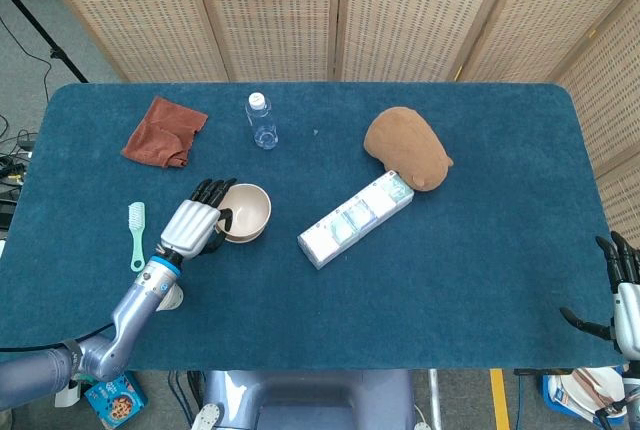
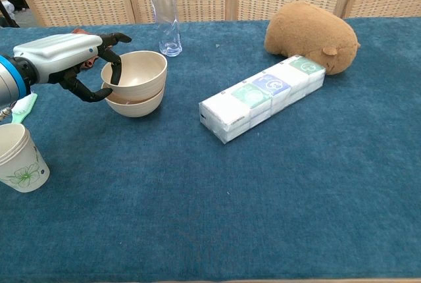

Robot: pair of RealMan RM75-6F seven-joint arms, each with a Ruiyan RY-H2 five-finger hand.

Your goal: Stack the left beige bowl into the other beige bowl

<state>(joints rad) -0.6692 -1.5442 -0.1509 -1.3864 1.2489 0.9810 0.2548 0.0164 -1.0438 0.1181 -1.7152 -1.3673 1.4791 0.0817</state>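
One beige bowl [image 2: 137,76] sits tilted inside the other beige bowl [image 2: 135,104], left of the table's middle; from above the upper bowl [image 1: 245,211] hides most of the lower one. My left hand [image 2: 69,56] [image 1: 193,225] grips the upper bowl's left rim, a finger hooked inside it and the thumb under it. My right hand [image 1: 624,295] hangs off the table's right front corner, fingers spread, holding nothing.
A paper cup [image 2: 17,158] stands at the front left, a green brush [image 1: 136,233] beside my left arm. A water bottle [image 2: 164,14] and brown cloth [image 1: 163,131] lie behind the bowls. A long tissue pack [image 2: 263,97] and brown plush toy [image 2: 312,35] occupy the middle right.
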